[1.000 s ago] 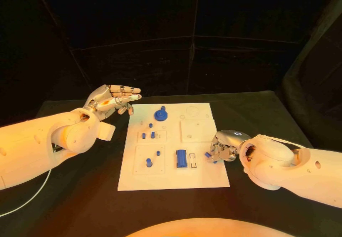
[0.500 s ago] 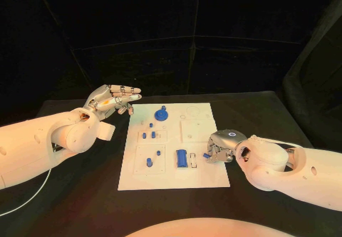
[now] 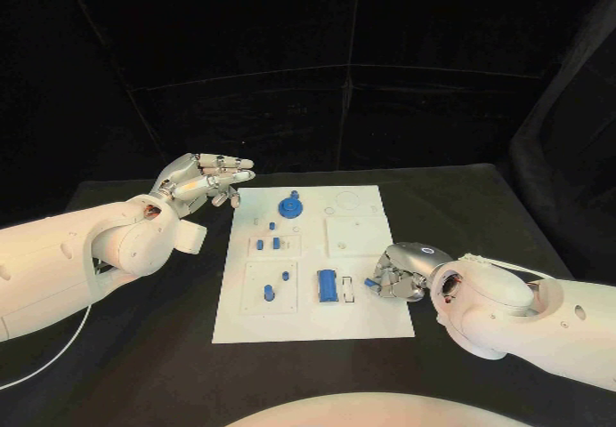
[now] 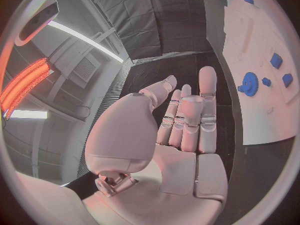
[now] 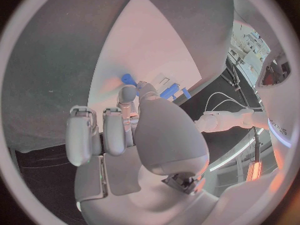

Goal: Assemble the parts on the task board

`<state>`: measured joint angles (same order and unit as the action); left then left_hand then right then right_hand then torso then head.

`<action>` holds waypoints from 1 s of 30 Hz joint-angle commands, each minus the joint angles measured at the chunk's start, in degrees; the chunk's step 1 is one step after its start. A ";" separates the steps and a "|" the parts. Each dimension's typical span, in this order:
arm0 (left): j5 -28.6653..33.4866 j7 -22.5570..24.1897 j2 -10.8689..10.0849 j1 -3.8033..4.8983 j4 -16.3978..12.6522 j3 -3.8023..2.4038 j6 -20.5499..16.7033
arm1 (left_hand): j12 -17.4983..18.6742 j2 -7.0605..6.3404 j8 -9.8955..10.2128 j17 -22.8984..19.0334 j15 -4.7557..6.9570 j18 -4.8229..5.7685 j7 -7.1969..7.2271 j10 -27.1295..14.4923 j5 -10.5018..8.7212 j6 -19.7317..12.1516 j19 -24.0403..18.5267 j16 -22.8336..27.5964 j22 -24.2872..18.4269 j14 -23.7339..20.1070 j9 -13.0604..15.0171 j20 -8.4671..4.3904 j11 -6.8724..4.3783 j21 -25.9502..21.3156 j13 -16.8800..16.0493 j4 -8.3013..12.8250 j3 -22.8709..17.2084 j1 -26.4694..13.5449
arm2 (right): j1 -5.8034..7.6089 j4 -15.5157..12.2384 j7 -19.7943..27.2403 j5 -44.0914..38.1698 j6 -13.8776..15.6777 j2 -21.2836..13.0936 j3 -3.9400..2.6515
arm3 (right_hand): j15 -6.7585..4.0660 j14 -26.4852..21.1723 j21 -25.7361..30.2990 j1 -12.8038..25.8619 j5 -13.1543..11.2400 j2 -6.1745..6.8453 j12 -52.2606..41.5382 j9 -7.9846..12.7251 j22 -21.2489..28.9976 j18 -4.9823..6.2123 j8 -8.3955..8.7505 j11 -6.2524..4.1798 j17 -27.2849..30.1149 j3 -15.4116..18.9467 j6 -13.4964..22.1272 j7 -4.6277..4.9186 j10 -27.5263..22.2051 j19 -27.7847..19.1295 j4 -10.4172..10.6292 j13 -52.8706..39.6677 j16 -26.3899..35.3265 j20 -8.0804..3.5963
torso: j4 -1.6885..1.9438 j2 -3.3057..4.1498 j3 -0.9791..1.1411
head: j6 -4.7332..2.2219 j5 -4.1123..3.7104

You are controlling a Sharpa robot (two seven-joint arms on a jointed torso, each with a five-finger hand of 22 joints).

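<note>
Your task board (image 3: 314, 307) lies at the table's centre. On it, the blue gear (image 3: 291, 207) sits toward 12 o'clock, and the blue rectangular block (image 3: 328, 286) lies in its slot toward 5 o'clock. Your right hand (image 3: 401, 271) moves above the board's 3 o'clock edge, fingers curled in, pinching a small blue part (image 5: 128, 78). Your left hand (image 3: 202, 182) hovers off the board at 10 o'clock, fingers loosely apart, holding nothing.
</note>
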<state>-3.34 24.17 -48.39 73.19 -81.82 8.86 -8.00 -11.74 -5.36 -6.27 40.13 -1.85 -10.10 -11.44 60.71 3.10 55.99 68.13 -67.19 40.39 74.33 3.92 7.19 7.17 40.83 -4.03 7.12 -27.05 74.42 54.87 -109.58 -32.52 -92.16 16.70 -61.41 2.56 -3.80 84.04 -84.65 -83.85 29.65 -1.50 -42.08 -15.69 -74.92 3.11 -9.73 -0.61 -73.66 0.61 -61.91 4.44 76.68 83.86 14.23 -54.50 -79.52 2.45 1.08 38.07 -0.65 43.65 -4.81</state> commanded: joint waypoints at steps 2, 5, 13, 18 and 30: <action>0.19 0.17 -0.01 0.09 -0.09 -0.02 0.66 | -0.40 0.25 -0.35 -0.08 0.01 -0.42 -0.07 -0.52 -0.09 -0.47 -0.04 0.12 -0.06 -0.51 -0.06 0.22 -0.01 -0.22 0.02 0.09 0.17 0.28 | -0.19 -1.25 -0.22 9.55 5.84 -0.39 0.18 | -0.31 3.00 -0.19 0.75 -0.66 1.83 -0.17 -0.23 -7.74 -1.07 0.04 0.19 -0.12 -1.72 -0.87 -0.19 0.50 0.54 0.77 -0.20 -0.35 -0.04 | 0.02 0.08 -0.05 | 0.09 0.08; 0.19 0.18 -0.04 0.09 -0.13 -0.01 0.68 | -0.42 0.26 -0.35 -0.11 0.01 -0.42 -0.07 -0.55 -0.09 -0.48 -0.05 0.11 -0.07 -0.52 -0.07 0.22 -0.01 -0.23 0.03 0.11 0.17 0.31 | -0.18 -1.75 0.23 11.67 7.70 -0.52 0.17 | -0.30 3.02 -0.22 1.24 -1.27 2.78 -0.29 -0.20 -7.79 -1.08 0.15 0.18 -0.21 -2.51 -1.11 -0.19 0.66 0.56 1.22 -0.38 -0.39 -0.03 | 0.04 0.08 -0.08 | 0.13 0.03; 0.19 0.18 -0.10 0.09 -0.19 -0.01 0.66 | -0.42 0.26 -0.35 -0.11 0.01 -0.42 -0.07 -0.55 -0.09 -0.48 -0.05 0.11 -0.07 -0.52 -0.07 0.22 -0.01 -0.23 0.03 0.11 0.17 0.31 | -0.17 -1.86 0.44 16.38 9.07 0.02 0.16 | -0.25 3.12 -0.44 4.79 -0.99 4.75 -1.16 -0.28 -8.13 -1.16 0.24 0.23 -0.70 -2.91 -2.06 -0.18 1.51 0.81 2.33 -1.24 -0.66 0.03 | 0.03 0.03 -0.07 | 0.42 0.27; 0.19 0.19 -0.09 0.09 -0.25 0.00 0.67 | -0.42 0.26 -0.35 -0.11 0.01 -0.42 -0.07 -0.55 -0.09 -0.48 -0.05 0.11 -0.07 -0.52 -0.07 0.22 -0.01 -0.23 0.03 0.11 0.17 0.31 | -0.17 -1.52 -0.19 17.82 9.80 0.93 0.17 | -0.39 3.24 -0.73 7.58 1.14 4.89 -1.66 -0.45 -8.54 -1.26 0.17 0.04 -1.27 -2.36 -2.91 -0.46 2.08 1.13 2.31 -1.76 -1.01 -0.05 | 0.09 0.04 -0.07 | 0.45 0.34; 0.19 0.13 0.02 0.09 -0.30 0.00 0.81 | -0.42 0.26 -0.35 -0.11 0.01 -0.42 -0.07 -0.55 -0.09 -0.48 -0.05 0.11 -0.07 -0.52 -0.07 0.22 -0.01 -0.23 0.03 0.11 0.17 0.31 | -0.16 0.17 -1.16 17.26 9.60 4.17 0.16 | -0.58 3.41 -1.10 10.60 0.20 4.37 -1.90 -0.69 -9.07 -1.40 0.23 -0.17 -2.09 -1.35 -3.72 -0.74 2.93 1.54 2.38 -2.04 -1.55 -0.25 | 0.09 0.11 -0.07 | 0.47 0.58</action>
<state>-3.34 24.08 -48.42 73.19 -81.97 8.90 -7.89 -11.98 -5.36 -6.27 40.08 -1.84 -10.10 -11.44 60.71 3.10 55.99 68.13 -67.19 40.41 74.33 3.92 7.19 7.18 40.83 -4.03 7.12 -27.05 74.42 54.65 -109.46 -33.15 -75.10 25.72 -57.42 2.72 -4.01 83.82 -85.54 -73.80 30.13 2.93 -44.12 -16.42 -74.91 2.18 -9.75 -0.82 -74.95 -1.12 -65.17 3.62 79.14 83.86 16.68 -56.69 -80.85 2.45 1.11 38.12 -0.73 44.10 -4.20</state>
